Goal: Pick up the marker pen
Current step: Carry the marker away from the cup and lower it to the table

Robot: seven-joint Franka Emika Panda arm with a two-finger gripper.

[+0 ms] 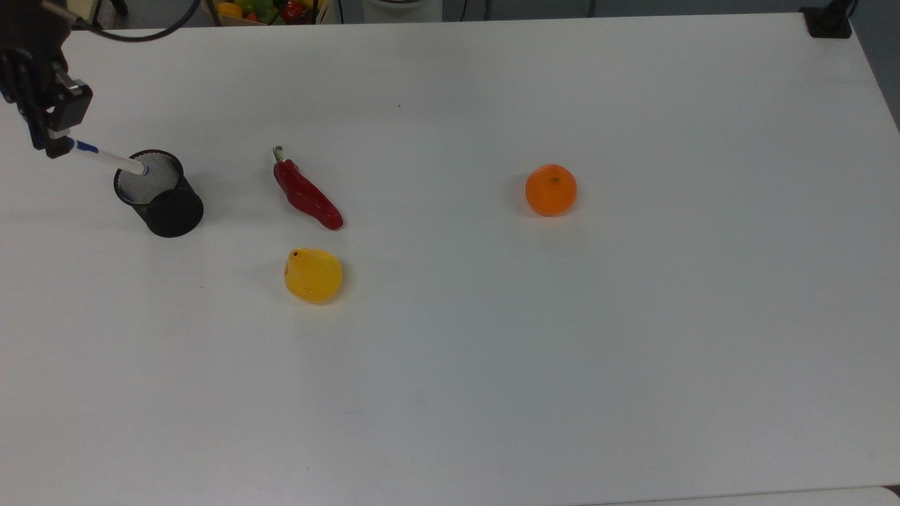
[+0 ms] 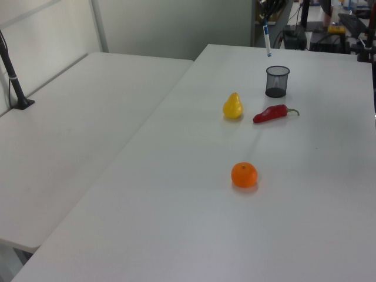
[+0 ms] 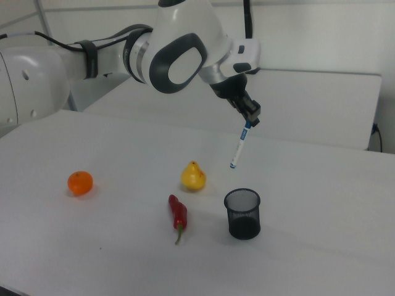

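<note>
the claw (image 3: pixel 249 121) grips the marker pen (image 3: pixel 239 145) by its top, hanging above the black mesh cup (image 3: pixel 242 213).

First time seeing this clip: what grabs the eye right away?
The gripper holds the marker pen in the air, clear above the black mesh cup. On the white table, a red chilli, yellow pear and orange stand out.
</note>
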